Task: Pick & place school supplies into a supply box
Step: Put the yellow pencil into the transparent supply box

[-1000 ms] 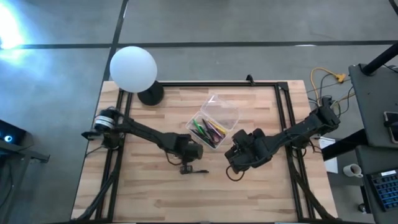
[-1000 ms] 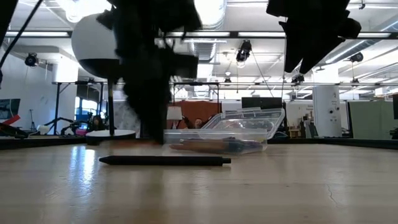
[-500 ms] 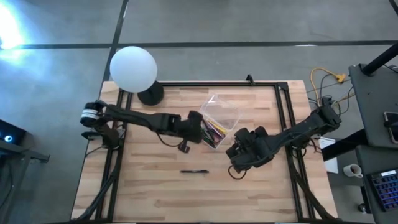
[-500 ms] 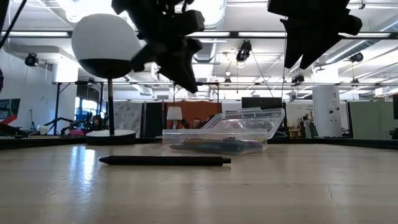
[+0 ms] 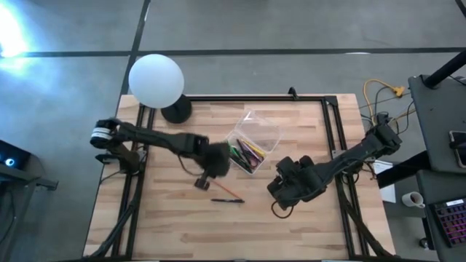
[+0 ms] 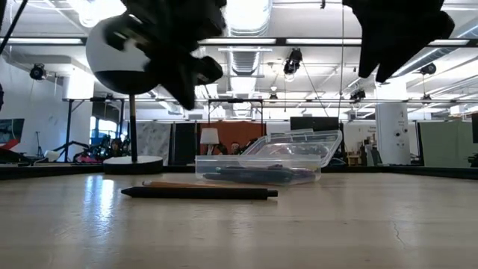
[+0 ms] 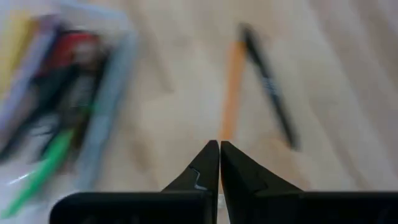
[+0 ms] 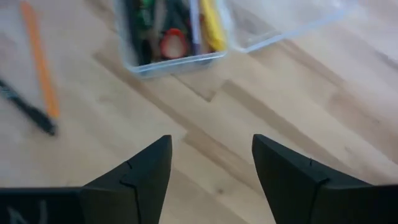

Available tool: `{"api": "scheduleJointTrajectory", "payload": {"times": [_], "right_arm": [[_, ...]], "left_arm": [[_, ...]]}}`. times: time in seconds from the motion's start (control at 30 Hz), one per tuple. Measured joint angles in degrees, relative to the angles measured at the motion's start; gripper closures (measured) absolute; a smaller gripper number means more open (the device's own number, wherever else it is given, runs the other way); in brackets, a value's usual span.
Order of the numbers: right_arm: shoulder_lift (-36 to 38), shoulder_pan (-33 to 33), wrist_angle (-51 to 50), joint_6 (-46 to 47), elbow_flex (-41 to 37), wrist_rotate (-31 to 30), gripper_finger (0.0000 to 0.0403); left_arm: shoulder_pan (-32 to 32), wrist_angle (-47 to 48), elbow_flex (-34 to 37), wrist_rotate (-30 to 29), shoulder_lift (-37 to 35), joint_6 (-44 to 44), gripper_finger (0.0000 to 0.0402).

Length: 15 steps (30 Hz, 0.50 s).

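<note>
The clear supply box [image 5: 251, 148] stands mid-table with its lid open and several pens, pencils and red-handled scissors [image 8: 173, 42] inside. On the table nearer the front lie an orange pencil [image 5: 227, 190] and, beside it, a black pen [image 5: 227, 200]. My left gripper [image 7: 219, 144] is shut and empty. It hangs above the table [image 6: 179, 71] between the box and the pencil. My right gripper [image 8: 211, 155] is open and empty, raised to the right of the box [image 5: 275, 189].
A white globe lamp [image 5: 156, 80] on a dark round foot stands at the far left corner. A black frame rail [image 5: 255, 98] runs around the tabletop. Bare wood lies along the near edge and on the left.
My left gripper rose from beside the black pen, swung over the near end of the box, then came back toward the near edge, rolling its wrist. It stayed shut. An orange pencil now lies beside the pen, where none lay half a second ago.
</note>
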<state>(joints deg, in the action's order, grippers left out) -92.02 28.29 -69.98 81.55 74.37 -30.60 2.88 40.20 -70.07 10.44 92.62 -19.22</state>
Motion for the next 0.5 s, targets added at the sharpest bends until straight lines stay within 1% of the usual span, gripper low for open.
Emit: {"api": "scheduleJointTrajectory", "payload": {"times": [0.1,0.17,0.27,0.33,0.43,0.5], "right_arm": [[-0.81,-0.01,4.97,-2.06,-0.14,0.21,0.0188],[-1.79,-0.06,7.30,-2.68,-0.25,0.15,0.0188],[-3.56,-0.04,11.49,-4.28,-0.25,-0.65,0.0188],[-5.25,-0.04,15.15,-5.91,-0.25,-0.59,0.0188],[-8.01,-0.10,22.03,-9.27,-0.25,2.97,0.0188],[-9.90,-0.41,26.86,-9.68,-0.25,5.00,0.0188]], "left_arm": [[4.93,1.95,1.28,0.26,-0.09,0.29,0.0401],[7.81,1.04,3.24,-0.87,0.24,0.28,0.0401],[11.09,-2.85,6.93,-8.24,0.52,0.29,0.0393],[11.88,-6.98,9.13,-11.67,0.43,0.33,0.0381],[12.06,-9.98,11.04,-13.17,0.10,2.01,0.0356],[11.65,-11.85,11.89,-14.38,0.06,3.09,0.0339]]}}
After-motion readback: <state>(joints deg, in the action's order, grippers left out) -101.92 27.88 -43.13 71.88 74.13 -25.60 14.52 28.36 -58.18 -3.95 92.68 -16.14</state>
